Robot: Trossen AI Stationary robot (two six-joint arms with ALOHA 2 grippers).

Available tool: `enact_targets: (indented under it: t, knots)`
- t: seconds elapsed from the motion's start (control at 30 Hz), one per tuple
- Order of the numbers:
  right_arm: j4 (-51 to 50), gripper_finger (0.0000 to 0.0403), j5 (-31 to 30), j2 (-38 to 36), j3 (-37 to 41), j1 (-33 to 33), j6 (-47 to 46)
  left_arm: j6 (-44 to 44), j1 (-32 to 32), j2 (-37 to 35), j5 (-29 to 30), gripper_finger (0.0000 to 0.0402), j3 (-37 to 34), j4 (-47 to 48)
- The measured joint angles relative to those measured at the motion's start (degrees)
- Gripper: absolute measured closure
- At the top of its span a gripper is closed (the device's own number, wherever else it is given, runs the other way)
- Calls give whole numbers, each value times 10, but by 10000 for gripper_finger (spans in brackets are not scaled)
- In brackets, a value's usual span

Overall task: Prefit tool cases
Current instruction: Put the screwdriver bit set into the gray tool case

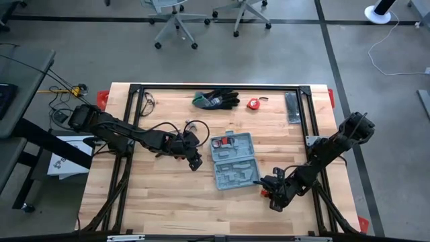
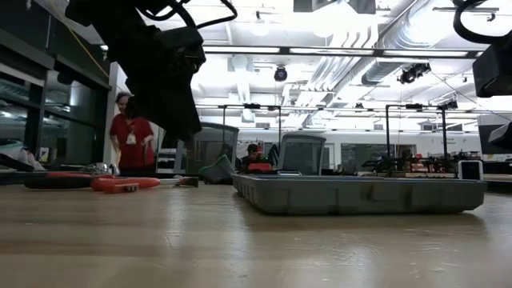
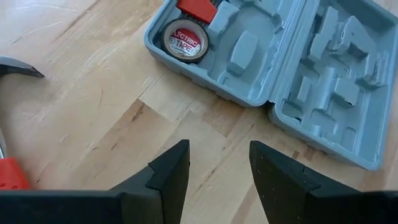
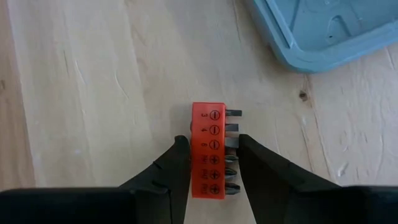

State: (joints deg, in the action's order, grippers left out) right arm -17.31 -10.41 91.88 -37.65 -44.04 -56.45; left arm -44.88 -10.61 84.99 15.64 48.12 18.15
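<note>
The grey-blue tool case lies open on its back at the table's middle, its moulded recesses facing up. One half holds a roll of tape and a red part. My left gripper hovers open just left of the case, with bare wood between its fingers. My right gripper stands at the case's near right corner, shut on an orange bit holder that carries several screwdriver bits. My right gripper pinches the bit holder across its width around the middle: one finger on its plain long side, the other against the bits' tips. The fingers come steeply from above. The holder lies flat; whether it rests on the wood I cannot tell.
Black-and-green gloves, a red tape measure and a dark flat bar lie along the far edge. A metal tool head and a red handle lie left of my left gripper. Black frame rails border the table.
</note>
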Motion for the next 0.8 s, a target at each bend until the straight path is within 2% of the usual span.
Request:
enact_targets:
  t: [0.23, 0.47, 0.8]
  knots:
    - [-3, 281, -11, 0, 0, -1, 0, 0, 0, 0, 2, 241, 0, 0]
    - [-5, 329, -10, 0, 0, 2, -18, 0, 0, 0, 14, 241, 0, 0]
    - [-29, 331, -12, -4, -25, 3, -52, 0, 0, 0, 15, 241, 0, 0]
